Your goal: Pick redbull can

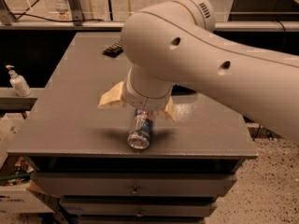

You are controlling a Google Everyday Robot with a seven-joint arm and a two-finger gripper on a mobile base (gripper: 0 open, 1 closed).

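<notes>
The redbull can [140, 129] lies on its side on the grey table [70, 111], near the front edge, its shiny silver end facing the camera. Its blue and silver body runs back under the arm. My gripper [138, 104] hangs right over the can, with one cream finger [111, 98] to its left and the other [169, 110] to its right, spread wide on either side. The fingers straddle the can's rear part and do not close on it. The large white arm hides the can's far end.
A small black object [113, 49] lies at the back of the table, partly behind the arm. A white pump bottle [17, 82] stands on a ledge to the left. Drawers [135, 185] sit under the table front. The table's front edge is just below the can.
</notes>
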